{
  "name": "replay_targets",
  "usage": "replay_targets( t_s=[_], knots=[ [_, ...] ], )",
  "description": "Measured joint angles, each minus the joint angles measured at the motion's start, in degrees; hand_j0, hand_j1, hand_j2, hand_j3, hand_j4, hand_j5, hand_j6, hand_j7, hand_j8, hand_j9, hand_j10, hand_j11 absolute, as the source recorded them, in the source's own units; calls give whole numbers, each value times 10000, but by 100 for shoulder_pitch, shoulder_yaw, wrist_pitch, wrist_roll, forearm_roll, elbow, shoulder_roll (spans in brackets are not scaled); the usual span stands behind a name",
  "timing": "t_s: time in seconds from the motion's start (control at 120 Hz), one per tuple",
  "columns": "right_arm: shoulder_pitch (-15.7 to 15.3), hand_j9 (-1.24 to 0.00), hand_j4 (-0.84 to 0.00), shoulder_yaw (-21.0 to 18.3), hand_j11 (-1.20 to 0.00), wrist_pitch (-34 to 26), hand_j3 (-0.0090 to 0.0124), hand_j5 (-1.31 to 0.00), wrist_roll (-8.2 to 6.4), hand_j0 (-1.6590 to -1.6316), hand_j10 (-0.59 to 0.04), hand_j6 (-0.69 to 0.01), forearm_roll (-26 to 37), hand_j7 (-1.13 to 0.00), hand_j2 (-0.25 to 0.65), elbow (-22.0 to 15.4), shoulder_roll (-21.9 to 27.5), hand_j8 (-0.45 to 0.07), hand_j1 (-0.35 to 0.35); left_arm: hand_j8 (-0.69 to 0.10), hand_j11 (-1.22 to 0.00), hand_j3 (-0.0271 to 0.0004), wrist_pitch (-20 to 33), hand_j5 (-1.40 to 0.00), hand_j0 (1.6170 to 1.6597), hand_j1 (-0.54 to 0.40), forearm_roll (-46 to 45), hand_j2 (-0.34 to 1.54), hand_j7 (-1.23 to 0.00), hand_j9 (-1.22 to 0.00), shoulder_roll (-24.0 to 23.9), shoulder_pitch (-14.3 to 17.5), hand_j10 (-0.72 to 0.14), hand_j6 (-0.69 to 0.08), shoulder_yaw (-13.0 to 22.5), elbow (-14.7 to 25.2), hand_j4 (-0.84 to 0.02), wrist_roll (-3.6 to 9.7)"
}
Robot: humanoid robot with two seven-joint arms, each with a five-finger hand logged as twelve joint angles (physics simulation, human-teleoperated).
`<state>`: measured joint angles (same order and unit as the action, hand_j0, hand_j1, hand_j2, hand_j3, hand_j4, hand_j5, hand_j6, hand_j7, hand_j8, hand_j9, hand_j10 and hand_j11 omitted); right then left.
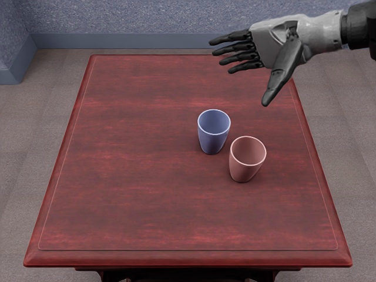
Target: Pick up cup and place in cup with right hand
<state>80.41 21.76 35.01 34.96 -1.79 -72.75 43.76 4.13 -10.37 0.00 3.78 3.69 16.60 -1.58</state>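
Red tbl [129, 176] on gray flr [26, 153], speckled blue-gray wall [147, 23] behind. Blue cup [212, 141], pink cup [243, 169] upright atop. R hand [275, 48] above, spread wide.

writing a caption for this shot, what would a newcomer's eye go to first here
Probably the robot hand at the upper right, fingers spread and holding nothing, reaching in from the right over the table's far edge. Next, the blue cup and the pink cup, upright side by side on the glossy red table, right of its middle.
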Motion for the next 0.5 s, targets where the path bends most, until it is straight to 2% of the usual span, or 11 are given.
replay_targets(
  t_s=[0.133, 0.175, 0.233, 0.283, 0.367, 0.425, 0.5],
  knots=[
    [66, -209, -163, -83, -209, 1, 0, -209, 3, -16581, -160, -162, 125, -210, -37, -62, -119, -161, -3296, -38, -50, 0, 0, -50, 16581, 3444, 0, 7, -50, -50, 0, 0, -38, -37, -1, -2, -37, 0],
    [91, -213, -165, -100, -213, 1, 0, -213, 3, -16581, -163, -164, 359, -213, -35, 104, -385, -163, -3295, -38, -50, 0, 0, -50, 16581, 3444, 1, 7, -50, -50, 0, 0, -38, -38, -1, -2, -38, 0],
    [205, -220, -171, -308, -220, -20, 0, -220, 3, -16581, -168, -170, 987, -220, -34, 537, -1027, -169, -3289, -38, -50, 0, 0, -50, 16581, 3444, 1, 7, -50, -50, 0, 0, -38, -39, -1, -2, -39, 0],
    [470, -225, -177, -727, -225, -441, 0, -225, 3, -16581, -174, -178, 1353, -225, -35, 807, -1543, -176, -3285, -38, -50, 0, 0, -50, 16581, 3444, 1, 7, -50, -50, 0, 0, -38, -39, -1, -3, -39, 0],
    [1122, -228, -185, -1756, -228, -1564, 0, -229, 4, -16581, -181, -188, 1670, -228, -36, 1076, -2298, -184, -3282, -38, -50, 0, 0, -50, 16581, 3444, 0, 6, -50, -50, 0, 0, -38, -38, 0, -3, -38, 0],
    [1462, -228, -187, -2319, -228, -2100, 0, -229, 4, -16581, -182, -191, 1778, -227, -37, 1155, -2597, -187, -3282, -38, -50, 0, 0, -50, 16581, 3444, 0, 6, -50, -50, 0, 0, -38, -37, 0, -2, -37, 0],
    [1698, -233, -193, -2830, -232, -2811, 0, -233, 4, -16581, -188, -199, 1841, -232, -36, 1158, -2821, -193, -3278, -37, -49, 0, 0, -49, 16581, 3444, 0, 6, -49, -49, 0, 0, -38, -37, 0, -3, -37, 0]
  ],
)
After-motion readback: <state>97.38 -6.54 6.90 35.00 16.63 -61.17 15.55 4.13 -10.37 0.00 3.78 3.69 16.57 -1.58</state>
